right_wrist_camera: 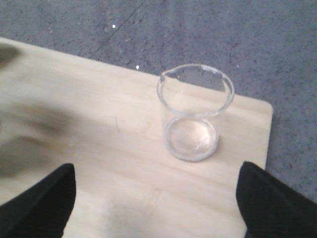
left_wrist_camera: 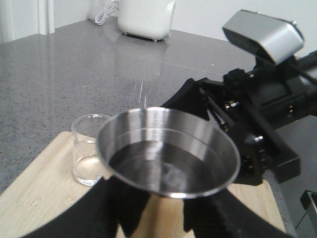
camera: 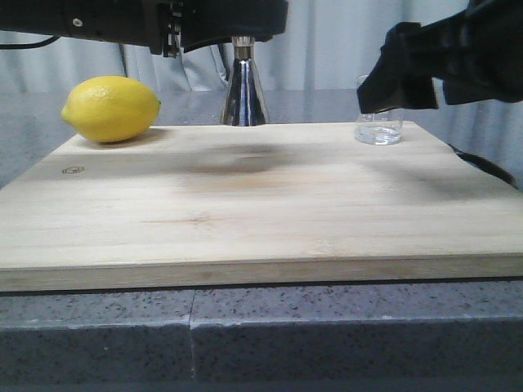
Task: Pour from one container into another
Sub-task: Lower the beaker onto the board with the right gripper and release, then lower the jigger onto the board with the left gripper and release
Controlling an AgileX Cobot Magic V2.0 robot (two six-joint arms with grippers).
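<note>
The beaker (right_wrist_camera: 195, 114) stands upright near the far right corner of the board (camera: 245, 204), on the wood (camera: 261, 327). The right tool (right_wrist_camera: 153, 203) hangs just before it, spread wide, not touching it. The left tool (left_wrist_camera: 153, 218) grips the jigger (left_wrist_camera: 168, 148) at the board's far edge, upright. A lemon (camera: 111, 109) lies far left.

Grey speckled stone countertop (camera: 327, 327), a seam running through its front edge. Pale grey pleated curtain (camera: 327, 49) hangs across the back. In the left wrist view, a white rounded plastic appliance (left_wrist_camera: 146, 17) sits at the counter's far edge, against a plain white wall (left_wrist_camera: 257, 10), with a white cable (left_wrist_camera: 103, 11) just beside it. Light soft, even; counter surface glossy with pale reflections.
</note>
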